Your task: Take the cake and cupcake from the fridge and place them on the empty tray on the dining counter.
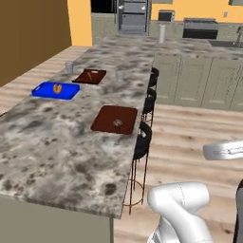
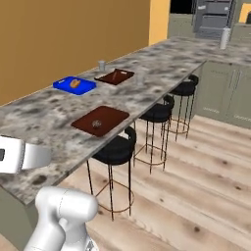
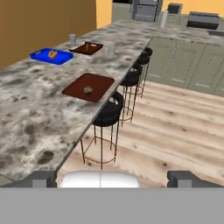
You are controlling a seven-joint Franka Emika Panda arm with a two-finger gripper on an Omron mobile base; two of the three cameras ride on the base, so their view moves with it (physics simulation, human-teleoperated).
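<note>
Grey speckled dining counter [image 1: 57, 142] runs up the left of the frame, three black stools [image 3: 109, 114] along its edge. Lower frame in the hand view, the gripper [image 3: 113, 178] hangs over wooden floor, fingers spread wide, holding nothing. Mid-counter sits the reddish-brown tray [image 1: 115, 119], a small round cupcake [image 3: 88, 90] on it. Farther back, a blue tray [image 2: 74, 85] with an orange item; top of frame, the grey fridge [image 1: 133, 16].

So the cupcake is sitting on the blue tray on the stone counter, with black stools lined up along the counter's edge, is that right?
Not quite. The cupcake sits on the reddish-brown tray, not the blue tray, which holds an orange item. The hand view shows it. The rest stands: both trays are on the stone counter, with black stools along its edge.
</note>
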